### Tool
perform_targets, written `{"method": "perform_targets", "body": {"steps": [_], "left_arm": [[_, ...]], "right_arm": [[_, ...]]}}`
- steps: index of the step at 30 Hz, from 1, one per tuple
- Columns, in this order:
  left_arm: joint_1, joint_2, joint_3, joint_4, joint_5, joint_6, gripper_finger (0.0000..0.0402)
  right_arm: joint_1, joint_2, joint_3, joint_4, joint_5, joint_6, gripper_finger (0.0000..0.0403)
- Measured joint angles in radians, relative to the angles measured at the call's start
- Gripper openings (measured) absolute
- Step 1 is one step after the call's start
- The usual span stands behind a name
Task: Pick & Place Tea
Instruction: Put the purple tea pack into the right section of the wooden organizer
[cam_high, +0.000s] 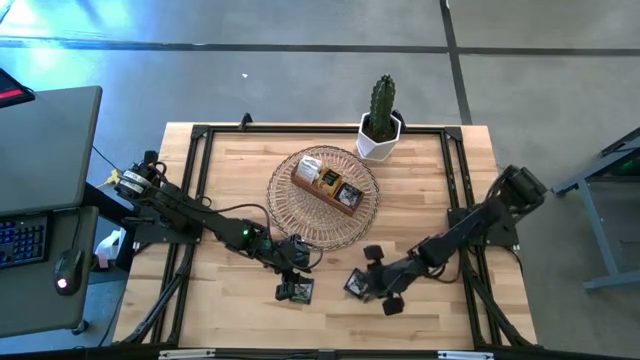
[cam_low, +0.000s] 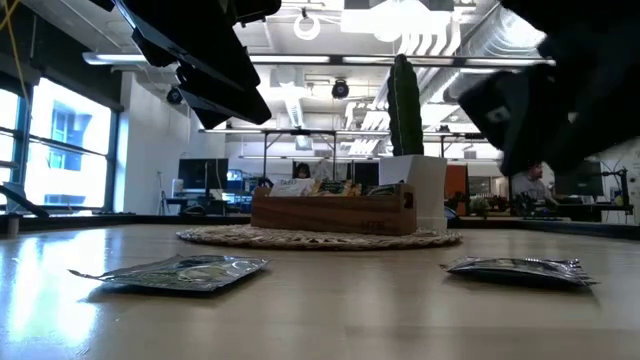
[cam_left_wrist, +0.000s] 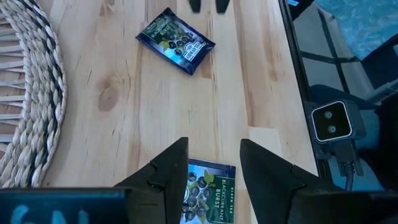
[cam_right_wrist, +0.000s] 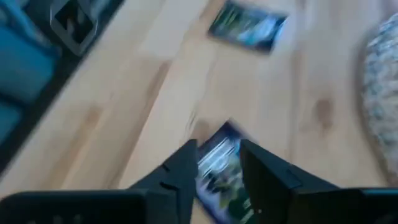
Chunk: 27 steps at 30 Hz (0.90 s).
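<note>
Two tea packets lie flat on the wooden table. A dark blackcurrant packet (cam_left_wrist: 208, 190) (cam_high: 295, 291) shows below and between the fingers of my left gripper (cam_left_wrist: 214, 146) (cam_high: 292, 270), which hovers open above it. The second dark packet (cam_high: 354, 285) (cam_low: 520, 268) lies under my right gripper (cam_right_wrist: 219, 146) (cam_high: 368, 280), which is open and raised off the table. In the low view both packets (cam_low: 175, 270) rest on the tabletop with the grippers well above them.
A round wicker basket (cam_high: 322, 195) at the table's middle carries a brown wooden box (cam_high: 328, 182) with packets in it. A potted cactus (cam_high: 381, 120) stands at the far edge. A black frame (cam_high: 200, 180) runs around the tabletop. Bare wood lies between and before the packets.
</note>
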Motion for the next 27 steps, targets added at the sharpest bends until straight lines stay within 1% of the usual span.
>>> {"method": "perform_targets", "body": {"steps": [6,11,15,17,19,23,27], "left_arm": [[0.000,0.000,0.000,0.002,-0.040,0.001,0.0144],[0.000,0.000,0.000,0.002,-0.040,0.000,0.0144],[0.000,0.000,0.000,0.001,-0.039,0.000,0.0144],[0.000,0.000,0.000,0.001,-0.039,0.000,0.0144],[0.000,0.000,0.000,0.001,-0.039,0.000,0.0144],[0.000,0.000,0.000,0.000,-0.039,-0.001,0.0144],[0.000,0.000,0.000,0.000,-0.039,-0.001,0.0144]], "right_arm": [[0.017,0.097,0.000,-0.003,0.137,-0.010,0.0185],[-0.010,0.166,0.004,0.012,0.135,0.001,0.0219],[-0.025,0.189,0.006,0.007,0.125,0.008,0.0226],[-0.034,0.190,0.007,-0.010,0.116,0.011,0.0218],[-0.047,0.191,0.006,-0.027,0.084,0.027,0.0201],[-0.077,0.191,0.006,-0.045,0.000,0.037,0.0148],[-0.097,0.190,0.006,-0.047,-0.033,0.021,0.0088]]}}
